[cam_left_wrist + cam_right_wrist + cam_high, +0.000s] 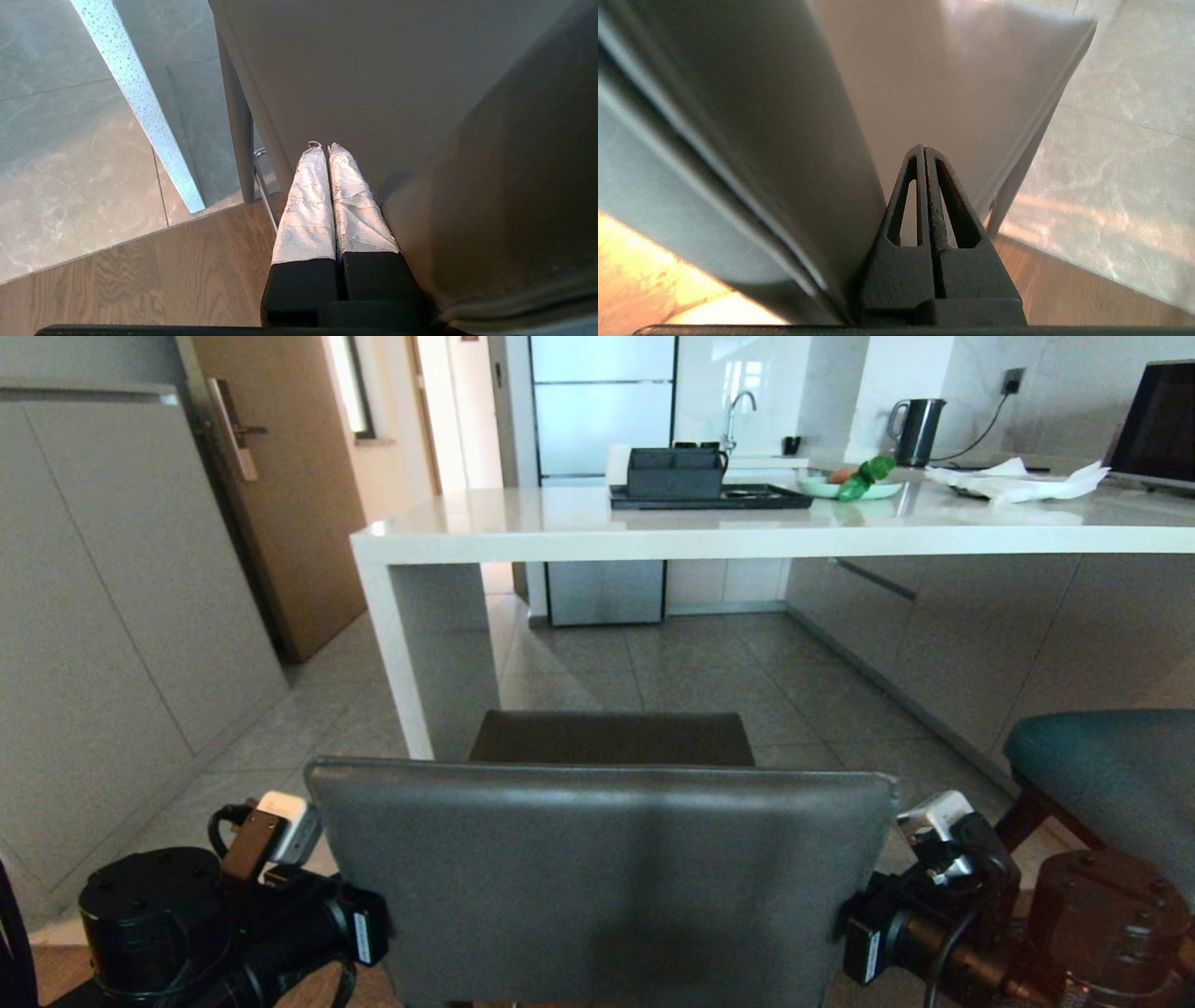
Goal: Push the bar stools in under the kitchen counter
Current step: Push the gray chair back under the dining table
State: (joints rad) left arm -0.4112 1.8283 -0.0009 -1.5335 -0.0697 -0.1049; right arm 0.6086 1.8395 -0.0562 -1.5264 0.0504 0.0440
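At lower left, the left gripper (pixel 325 148) has its fingers pressed together beside the grey bar stool (pixel 597 877), which fills the lower centre just short of the white table (pixel 653 527) and its end panel (pixel 411 663). The right gripper (pixel 924 148), likewise pressed together, flanks its other side. One teal bar stool (pixel 1111 775) stands at right. No writing is legible.

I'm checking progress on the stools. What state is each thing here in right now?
Grey stool: upright, seat not yet under the counter.
Teal stool: out on the floor.
Kitchen counter: nothing beneath it.
Left gripper: jaws shut, beside the grey stool.
Right gripper: jaws shut, beside it.
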